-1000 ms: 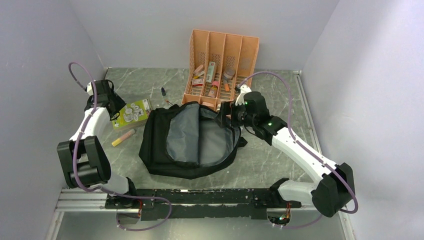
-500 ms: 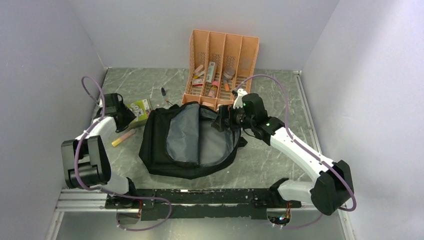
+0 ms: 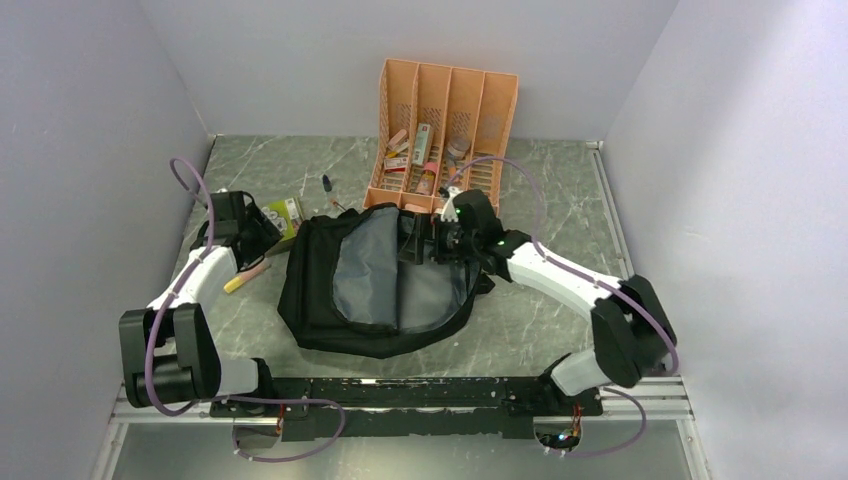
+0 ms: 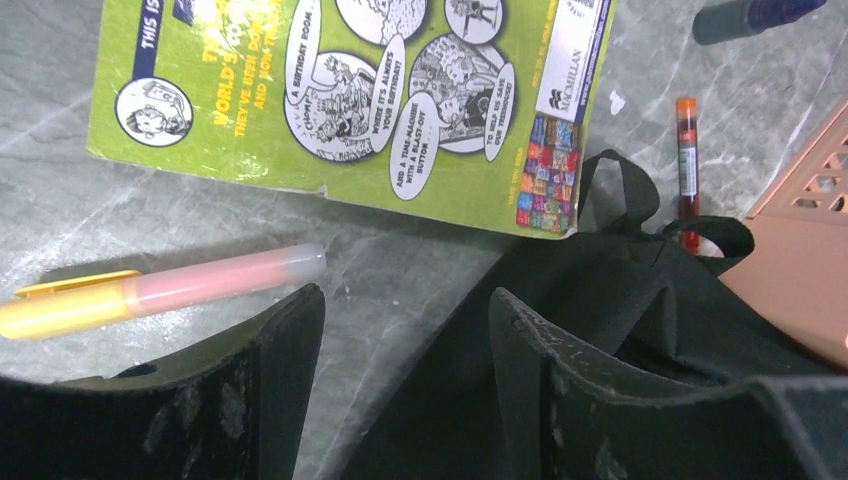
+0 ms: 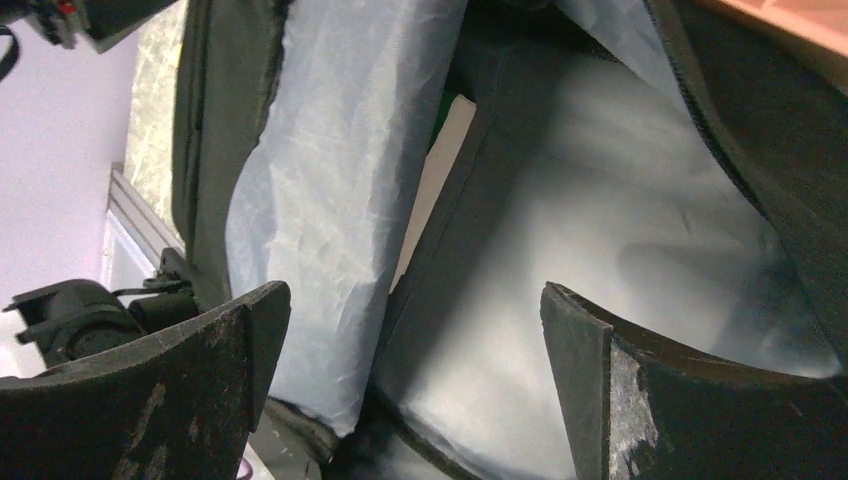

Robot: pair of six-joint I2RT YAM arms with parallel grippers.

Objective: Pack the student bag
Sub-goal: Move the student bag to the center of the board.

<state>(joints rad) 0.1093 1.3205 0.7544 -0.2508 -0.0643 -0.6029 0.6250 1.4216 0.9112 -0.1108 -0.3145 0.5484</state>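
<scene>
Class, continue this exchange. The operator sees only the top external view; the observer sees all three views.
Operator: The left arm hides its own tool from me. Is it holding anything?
Observer: No. The left tool is open and empty, with table and the black bag's edge under the gap.
Operator: What lies nearest it?
Observer: A pink and yellow highlighter, just beyond one fingertip and outside the gap.
Operator: And the other arm?
Observer: The right tool hangs open over the student bag's grey lining. A pale flat item shows behind a divider, too hidden to name.
</scene>
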